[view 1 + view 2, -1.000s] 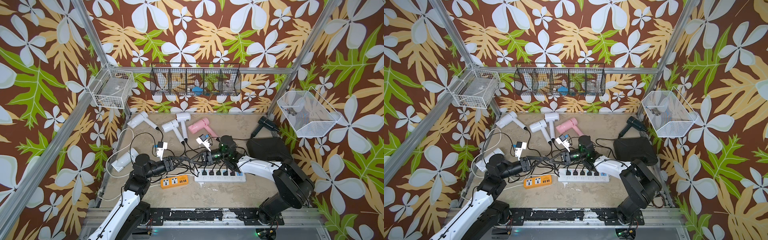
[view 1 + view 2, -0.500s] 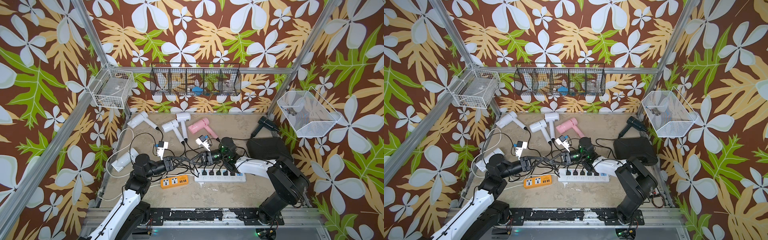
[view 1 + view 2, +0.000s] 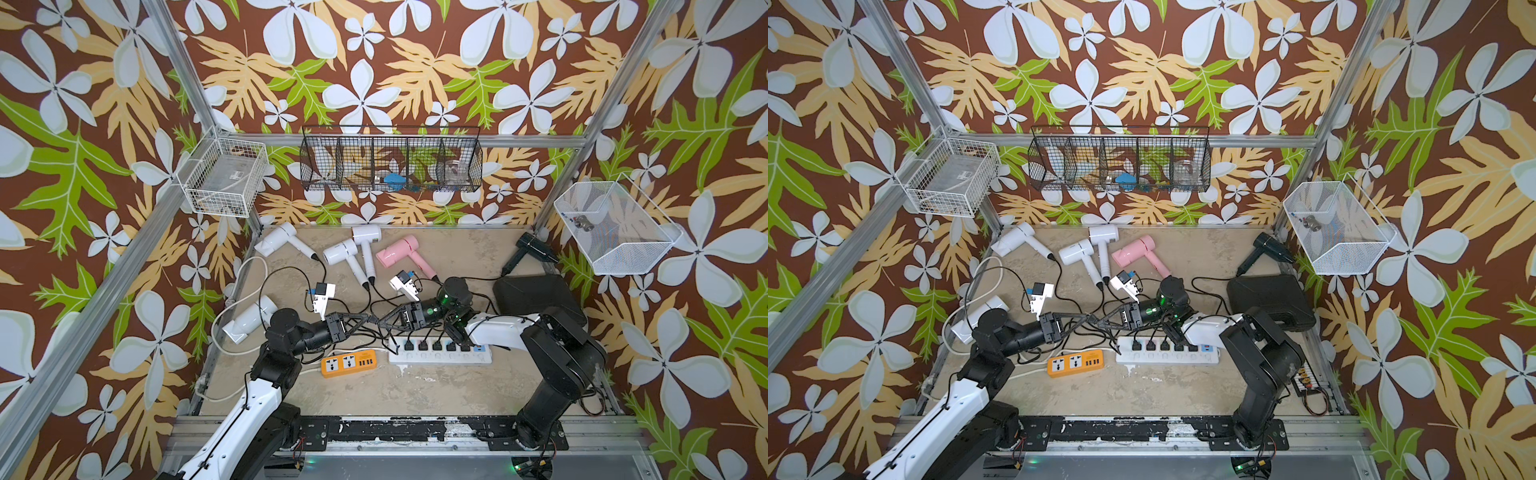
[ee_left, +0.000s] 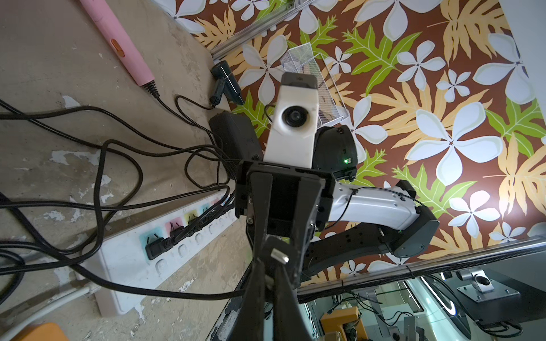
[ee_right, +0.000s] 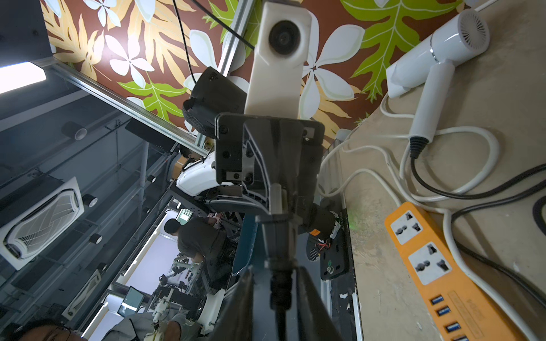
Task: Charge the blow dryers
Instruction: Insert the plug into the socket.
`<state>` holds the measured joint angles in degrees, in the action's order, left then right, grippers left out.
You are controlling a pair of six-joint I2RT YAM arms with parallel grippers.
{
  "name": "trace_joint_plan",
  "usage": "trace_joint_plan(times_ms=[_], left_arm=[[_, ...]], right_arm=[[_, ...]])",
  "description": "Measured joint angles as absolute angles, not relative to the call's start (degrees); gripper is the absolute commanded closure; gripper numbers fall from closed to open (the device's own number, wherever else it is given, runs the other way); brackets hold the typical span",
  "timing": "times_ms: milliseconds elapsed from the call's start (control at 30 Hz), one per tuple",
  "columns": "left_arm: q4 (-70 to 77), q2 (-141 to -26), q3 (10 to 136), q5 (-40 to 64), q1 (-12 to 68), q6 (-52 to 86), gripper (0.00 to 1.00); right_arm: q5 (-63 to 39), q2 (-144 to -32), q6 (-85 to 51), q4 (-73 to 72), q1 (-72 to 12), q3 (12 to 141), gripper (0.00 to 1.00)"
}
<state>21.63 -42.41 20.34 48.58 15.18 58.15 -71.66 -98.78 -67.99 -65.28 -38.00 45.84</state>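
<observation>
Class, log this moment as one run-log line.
phase: plug handover | left gripper: shut on plug | right gripper: open around it

We see pink blow dryer [image 4: 124, 44] barrel cropped, well beyond left hand [image 4: 270, 262]; orange power strip [image 5: 428, 259] end cropped too.

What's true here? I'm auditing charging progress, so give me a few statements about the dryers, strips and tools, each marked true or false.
1. The left tool is shut on a black plug. True.
2. The orange power strip has plugs in it. False: its sockets are empty.
3. The white power strip carries black plugs. True.
4. The black blow dryer lies in a wire basket. False: it lies on the table, by the back right corner.
5. The pink blow dryer lies on the table. True.
</observation>
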Motion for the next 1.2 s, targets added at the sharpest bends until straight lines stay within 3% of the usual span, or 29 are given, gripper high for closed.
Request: trace_joint_plan(times_ms=[133,300,467,667,933,1200], left_arm=[[21.2,-41.9,19.7,47.8,15.2,59.1,1.00],[21.2,-40.7,18.6,44.9,15.2,62.1,1.00],[21.3,-40.4,18.1,41.7,15.2,66.7,1.00],[16.6,-40.5,21.3,38.2,15.2,70.4,1.00],[1.2,-41.1,29.7,33.4,15.2,70.4,1.00],[-12.3,-41.4,35.0,30.2,15.2,71.7,1.00]], right_arm=[[-69.8,-95.8,-63.0,-58.8,-38.0,46.7,0.39],[-59.7,-87.7,-45.6,-35.1,-37.9,51.6,0.22],[-49.6,-81.3,-36.1,-21.1,-38.8,51.6,0.22],[-38.5,-75.4,-30.7,-14.8,-47.7,48.2,0.26],[-22.5,-69.2,-29.3,-21.5,-61.1,38.3,0.29],[-13.0,-77.0,-30.2,-33.8,-67.3,36.4,0.29]])
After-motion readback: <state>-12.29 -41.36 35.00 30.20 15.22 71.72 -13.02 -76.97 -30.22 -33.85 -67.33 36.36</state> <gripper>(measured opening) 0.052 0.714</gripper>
